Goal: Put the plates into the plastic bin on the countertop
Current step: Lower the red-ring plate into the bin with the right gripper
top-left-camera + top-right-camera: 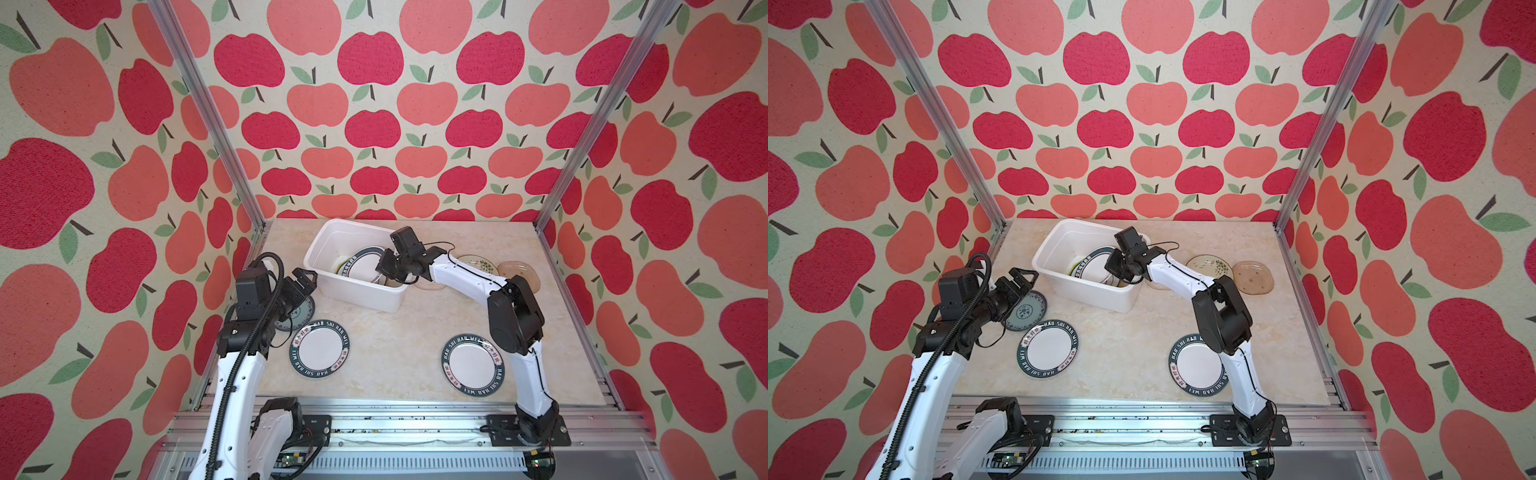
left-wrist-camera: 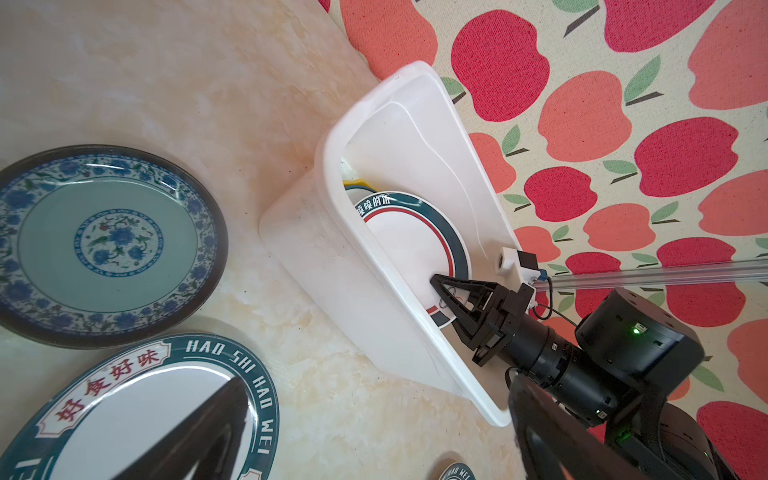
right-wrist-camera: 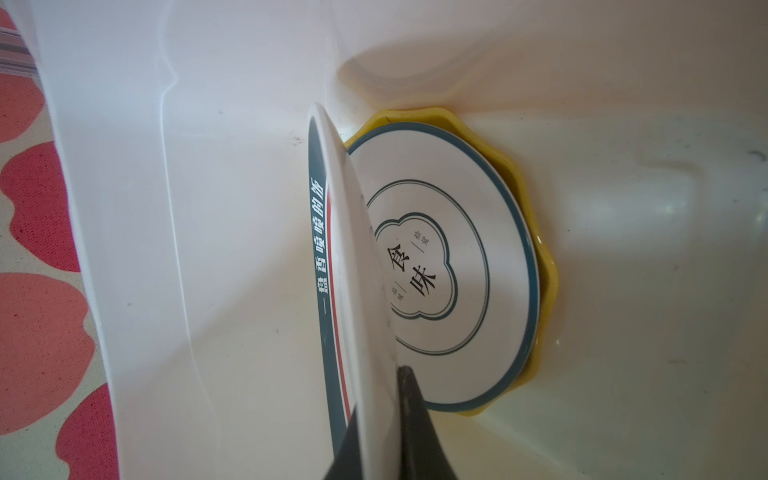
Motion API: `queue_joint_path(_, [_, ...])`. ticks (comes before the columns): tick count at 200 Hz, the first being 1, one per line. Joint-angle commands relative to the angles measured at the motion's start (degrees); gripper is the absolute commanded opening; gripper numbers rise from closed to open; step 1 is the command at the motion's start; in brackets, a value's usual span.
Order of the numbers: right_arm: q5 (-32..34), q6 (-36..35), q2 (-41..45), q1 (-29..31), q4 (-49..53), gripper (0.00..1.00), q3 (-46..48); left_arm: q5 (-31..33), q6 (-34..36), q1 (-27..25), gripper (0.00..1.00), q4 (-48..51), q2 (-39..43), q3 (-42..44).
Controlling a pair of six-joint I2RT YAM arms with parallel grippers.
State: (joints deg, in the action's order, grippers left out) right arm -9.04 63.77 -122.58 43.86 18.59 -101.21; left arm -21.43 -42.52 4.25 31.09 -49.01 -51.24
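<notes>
1. The right gripper (image 2: pixel 446 297) reaches over the right rim of the bin (image 1: pixel 357 293), and its fingers are clamped on the rim of a white plate with a dark green band and a red ring (image 2: pixel 415 245).
2. That held plate is inside the bin, tilted steeply on edge. The right wrist view shows it almost edge-on, next to a bin wall.
3. Under it, on the bin floor, an emblem plate (image 3: pixel 457 270) lies flat on a yellow scalloped plate (image 3: pixel 544 266). I cannot tell whether the held plate touches them.
4. The left gripper (image 1: pixel 1022 277) has its fingers spread wide and holds nothing. It hovers just left of the bin's near-left corner, above the far edge of a blue flowered plate (image 2: pixel 112 245).
5. The bin sits at the far middle of the countertop (image 1: pixel 395 332), turned at an angle.
6. Two green-rimmed lettered plates lie flat on the near side, one on the left (image 1: pixel 319 353) and one on the right (image 1: pixel 473 363).
7. To the right of the bin, a leaf-painted plate (image 1: pixel 1209 266) and a brown glass plate (image 1: pixel 1253 277) lie beside each other on the far side.
</notes>
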Motion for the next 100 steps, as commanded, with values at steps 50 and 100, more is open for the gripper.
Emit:
queue_joint_path(50, [-2.7,-1.9,-6.3,0.0,4.7,0.02,-10.2,1.3,1.2,-0.3,0.99,1.6,0.7,0.3])
queue_joint_path(100, [-3.4,-1.8,-9.8,0.1,5.8,0.11,-14.4,1.5,1.3,-0.3,0.99,1.3,0.1,0.2])
